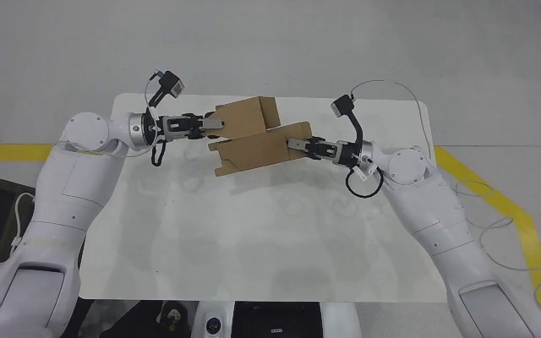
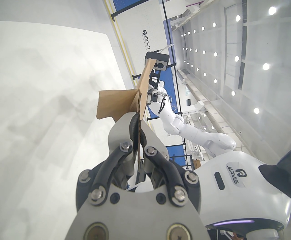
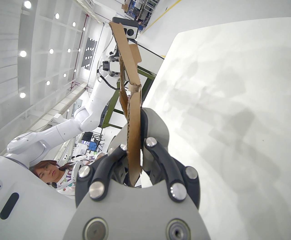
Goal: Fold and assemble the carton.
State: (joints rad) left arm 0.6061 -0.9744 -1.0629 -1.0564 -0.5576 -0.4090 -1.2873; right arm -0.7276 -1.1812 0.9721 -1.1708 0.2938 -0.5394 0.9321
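Over the table (image 1: 254, 241), left end effector (image 1: 214, 125) and right end effector (image 1: 296, 145) grip the carton (image 1: 252, 142).

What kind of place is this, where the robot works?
Likely a factory hall or robotics lab: rows of ceiling spotlights, yellow floor lines, and a white table under the carton.

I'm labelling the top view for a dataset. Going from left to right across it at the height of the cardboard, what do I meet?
left tool, shut on one edge of the cardboard → carton, partly folded → right tool, shut on the opposite edge.
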